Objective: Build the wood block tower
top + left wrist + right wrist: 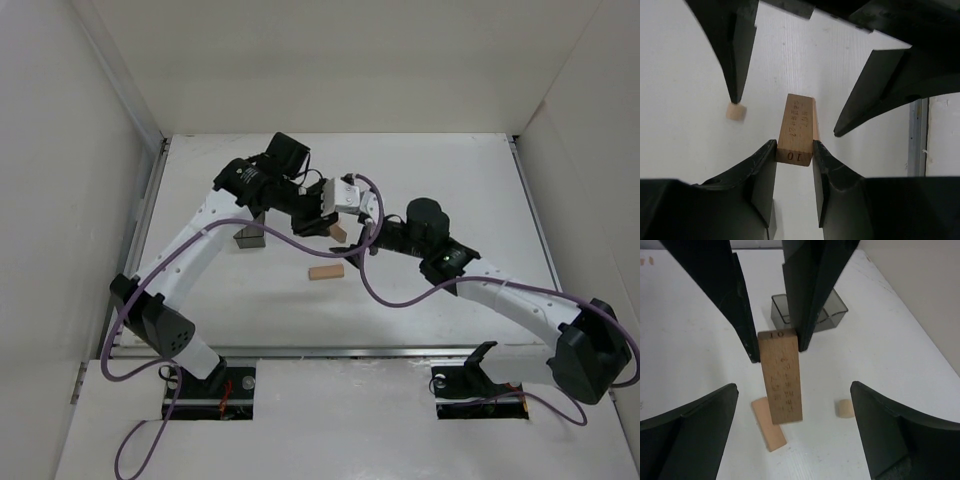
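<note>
Left hand (pixel 793 147) clamps an upright wood block (pixel 797 125) — right hand (pixel 794 387) gapes wide, straddling it.
Grip is at its "10" end — flat block (pixel 769 424) and rounded piece (pixel 844 408) lie on the surface (pixel 690 315) beside.

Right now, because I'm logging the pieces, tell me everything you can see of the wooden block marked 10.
The block marked 10 is a light-tan rectangular wooden bar with "10" stamped on its end and faint printed characters down one wide face. It stands upright, its top end pinched in the left claw. The right claw is open around it, not touching. Its lower end is beside a flat bar lying on the white table. Whether they touch is unclear.
</note>
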